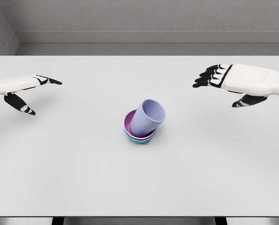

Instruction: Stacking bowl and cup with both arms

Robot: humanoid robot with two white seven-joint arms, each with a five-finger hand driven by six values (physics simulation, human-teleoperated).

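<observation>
The lavender plastic cup point(147, 117) sits tilted inside a small stack of bowls, its open mouth tipped up and toward the right hand point(223, 77), its base down in the purple-pink plastic bowl point(128, 123). That bowl nests in a teal plastic bowl point(138, 140), of which only the lower rim shows. The stack rests on the plain white counter point(60, 178), roughly midway between the two hands and nearer the robot than either, well apart from both.

The right hand hovers above the counter with its dark fingers stretched out loosely toward the left, holding nothing. The left hand point(29, 91) is likewise empty, fingers extended and spread, thumb hanging low, pointing toward the right.

Judged from how things lie, the stacking looks done or nearly so, but the cup is not seated upright. It leans against the bowl's rim, and that is the weak point: a nudge from either hand coming back in could roll it out onto the counter, or push the whole light stack sideways. If the lean needs correcting, gripping the cup off-centre could lift the top bowl with it or tip the cup over altogether.
</observation>
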